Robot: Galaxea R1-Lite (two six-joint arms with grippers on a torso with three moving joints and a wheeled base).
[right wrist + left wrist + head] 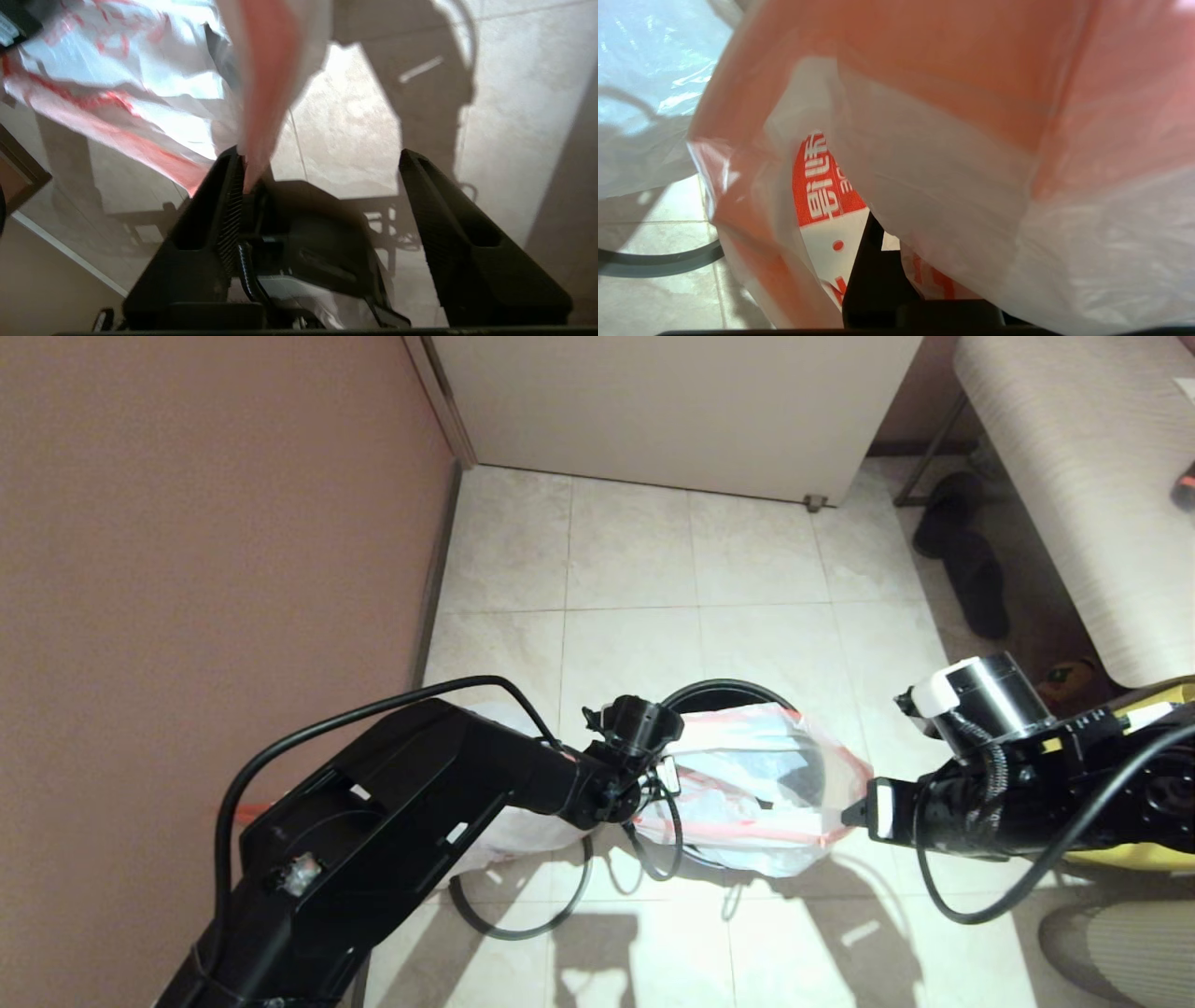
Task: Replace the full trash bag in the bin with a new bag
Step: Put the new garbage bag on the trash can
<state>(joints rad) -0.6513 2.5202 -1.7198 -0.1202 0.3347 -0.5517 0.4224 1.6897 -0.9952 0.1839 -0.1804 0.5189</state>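
The new bag point(747, 784), translucent white with red-orange print and hem, lies spread over the mouth of the black bin point(721, 691). My left gripper point(658, 782) is shut on the bag's left edge. In the left wrist view the film point(924, 140) drapes over one black finger point(873, 275) and hides the other. My right gripper point(854, 814) is at the bag's right corner. Its jaws point(320, 156) stand open, and the hem point(261, 93) only leans on one fingertip. The full trash bag point(518, 835) bulges on the floor behind my left arm.
The grey rim ring point(523, 922) lies on the tiles beside the full bag. A brown wall runs along the left and a white door point(672, 401) stands at the back. A bench point(1074, 476), dark shoes point(966, 560) and a yellow bag point(1162, 695) are on the right.
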